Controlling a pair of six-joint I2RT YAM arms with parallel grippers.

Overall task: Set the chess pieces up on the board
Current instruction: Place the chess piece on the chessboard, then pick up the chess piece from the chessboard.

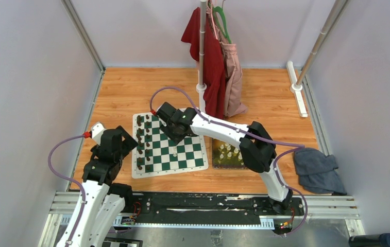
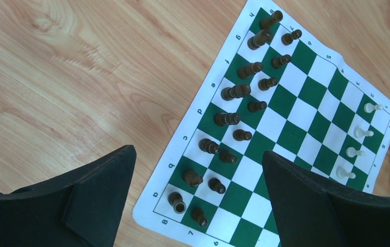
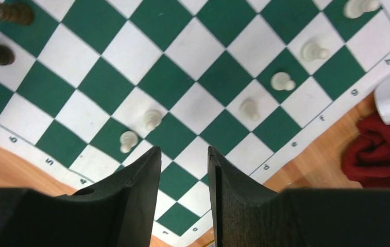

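Your right arm rises from its base at the near right, bends at the elbow above the tray (image 1: 229, 167), and stretches its forearm leftward over the far part of the board (image 1: 182, 154). This puts the right gripper (image 1: 174, 131) above the far middle squares, pointing down. In the right wrist view its fingers stand apart with only bare squares showing in the gap, so it grips nothing. Two cream-white pieces (image 3: 152, 118) stand just ahead of its left fingertip. Four more run in a diagonal line toward the board's lettered edge. Other cream-white pieces sit in the tray just right of the board. Your left arm is folded back beside the board's left edge, with the left gripper (image 1: 114, 145) hanging over the table (image 1: 120, 98) and tilted toward the board. Its fingers are spread wide and empty. The dark chessmen (image 2: 236, 91) fill two rows along the left side of the board.
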